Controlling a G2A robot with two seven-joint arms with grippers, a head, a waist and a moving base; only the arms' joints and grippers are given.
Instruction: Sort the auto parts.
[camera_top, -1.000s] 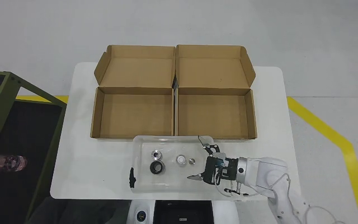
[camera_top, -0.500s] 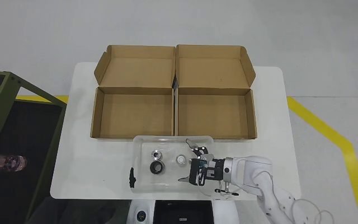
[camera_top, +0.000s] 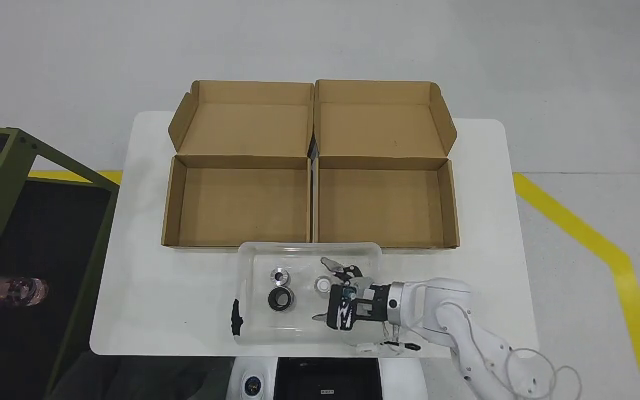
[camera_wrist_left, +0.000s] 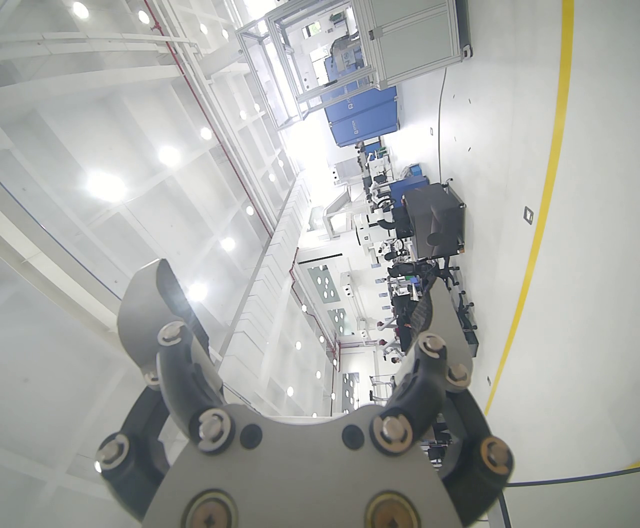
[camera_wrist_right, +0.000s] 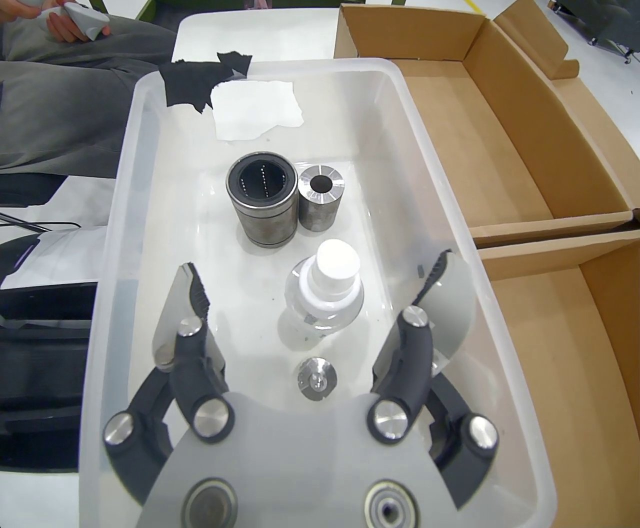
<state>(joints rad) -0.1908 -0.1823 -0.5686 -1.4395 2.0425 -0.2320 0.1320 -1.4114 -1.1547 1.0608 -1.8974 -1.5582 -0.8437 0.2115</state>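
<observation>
A clear plastic bin (camera_top: 300, 249) at the table's front holds a dark linear bearing (camera_wrist_right: 261, 197), a smaller steel cylinder with a bore (camera_wrist_right: 320, 196), a white-capped clear part (camera_wrist_right: 331, 285) and a small metal disc (camera_wrist_right: 316, 378). My right gripper (camera_wrist_right: 316, 267) hangs open inside the bin, one finger on each side of the white-capped part (camera_top: 323, 286), touching nothing. From above, the bearing (camera_top: 279, 299) and the cylinder (camera_top: 276, 274) lie left of the right gripper (camera_top: 322, 291). My left gripper (camera_wrist_left: 295, 290) is open and empty, pointing up into the room.
Two open cardboard boxes (camera_top: 240, 205) (camera_top: 380, 205) stand side by side behind the bin, lids folded back. Black tape (camera_wrist_right: 200, 80) and a white paper scrap (camera_wrist_right: 257, 107) stick to the bin's far end wall. The table's edge lies close in front.
My right gripper has moved left along the bin, from its right end to over the white-capped part. It stayed open. The parts have not moved.
</observation>
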